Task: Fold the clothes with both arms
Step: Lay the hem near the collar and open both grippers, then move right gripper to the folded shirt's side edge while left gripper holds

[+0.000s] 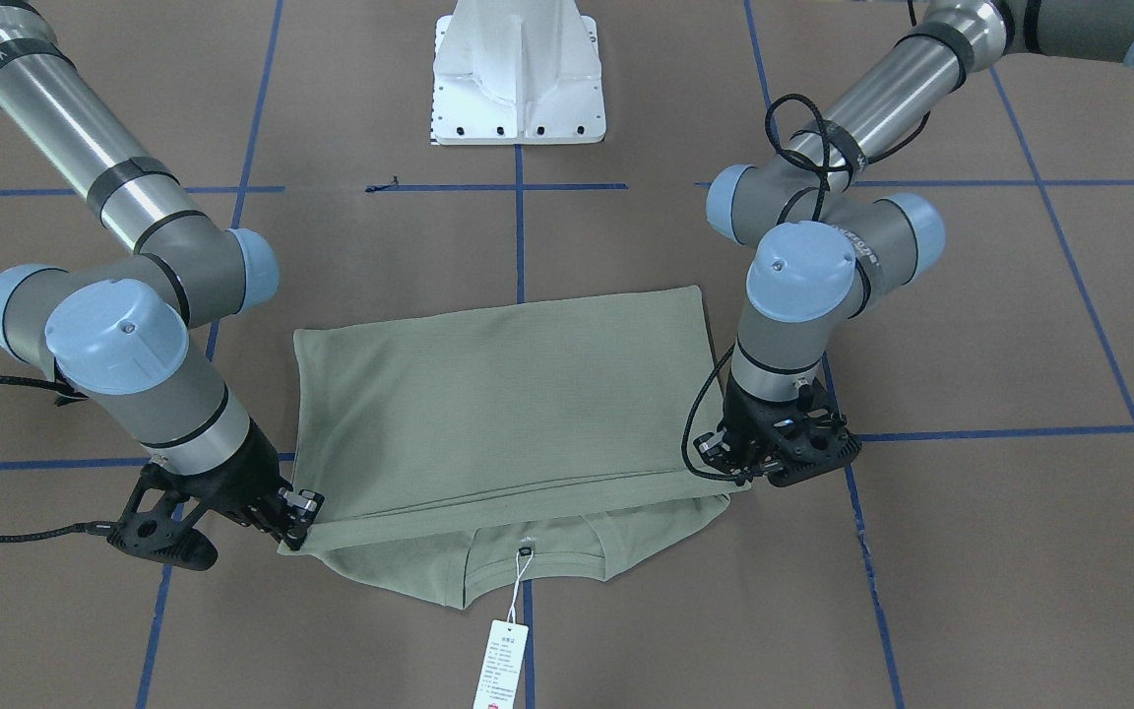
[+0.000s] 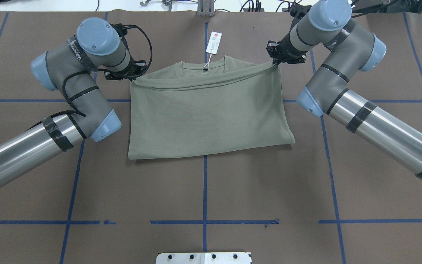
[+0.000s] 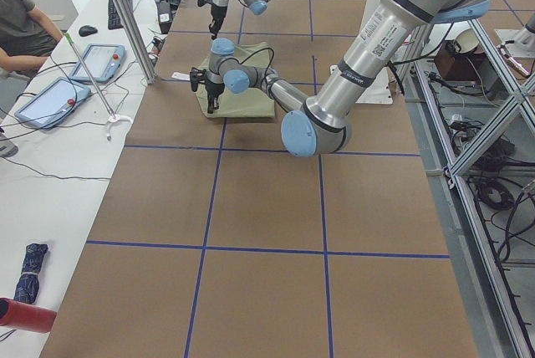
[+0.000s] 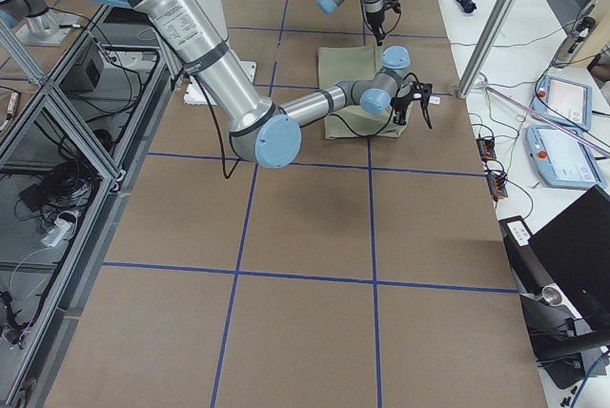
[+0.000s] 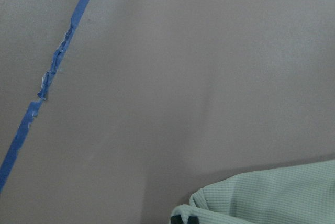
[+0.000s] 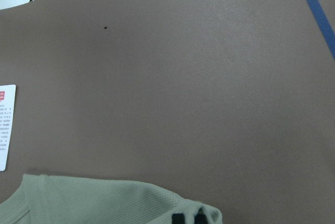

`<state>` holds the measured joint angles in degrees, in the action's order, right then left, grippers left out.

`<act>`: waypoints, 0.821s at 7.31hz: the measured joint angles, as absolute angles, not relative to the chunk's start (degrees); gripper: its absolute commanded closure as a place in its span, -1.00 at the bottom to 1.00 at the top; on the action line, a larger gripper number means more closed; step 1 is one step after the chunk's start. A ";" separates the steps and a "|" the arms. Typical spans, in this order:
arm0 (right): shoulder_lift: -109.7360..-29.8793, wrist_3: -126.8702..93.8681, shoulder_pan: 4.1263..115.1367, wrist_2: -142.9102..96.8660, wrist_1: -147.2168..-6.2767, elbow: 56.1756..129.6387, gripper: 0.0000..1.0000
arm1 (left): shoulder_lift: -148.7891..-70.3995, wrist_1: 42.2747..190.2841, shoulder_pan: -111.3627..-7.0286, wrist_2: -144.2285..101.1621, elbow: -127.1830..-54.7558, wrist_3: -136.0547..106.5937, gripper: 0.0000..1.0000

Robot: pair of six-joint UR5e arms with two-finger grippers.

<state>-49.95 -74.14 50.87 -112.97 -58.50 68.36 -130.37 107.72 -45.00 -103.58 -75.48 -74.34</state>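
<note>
The pale sage-green shirt (image 2: pixel 207 110) lies folded in half on the brown table, its lower layer's crew neck (image 1: pixel 533 556) and white hang tag (image 1: pixel 500 665) showing past the upper layer's edge. My left gripper (image 2: pixel 134 76) is shut on one corner of the upper layer, also seen in the front view (image 1: pixel 739 475). My right gripper (image 2: pixel 275 63) is shut on the other corner (image 1: pixel 296 520). The edge between them hangs slightly slack, just above the collar. The wrist views show bunched fabric (image 5: pixel 272 192) (image 6: pixel 104 203) at the frames' bottom edges.
The white bolted pedestal (image 1: pixel 518 74) stands at the robot's side of the table. Blue tape lines (image 2: pixel 205 190) grid the brown surface. A side bench with tablets (image 3: pixel 50 99) and a seated person (image 3: pixel 21 23) lies beyond the table's far edge.
</note>
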 measured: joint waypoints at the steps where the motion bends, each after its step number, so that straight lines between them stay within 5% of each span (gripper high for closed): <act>1: -50.09 -73.19 50.88 -112.92 -58.38 68.52 -1.00 | -130.40 107.70 -45.11 -103.43 -75.65 -74.15 -1.00; 6: -66.49 -74.25 43.73 -113.21 -58.57 87.99 -1.00 | -127.25 102.23 -45.79 -103.59 -86.82 -73.26 -1.00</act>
<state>-66.49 -74.25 43.73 -113.21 -58.57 87.99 -127.25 102.23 -45.79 -103.59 -86.82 -73.26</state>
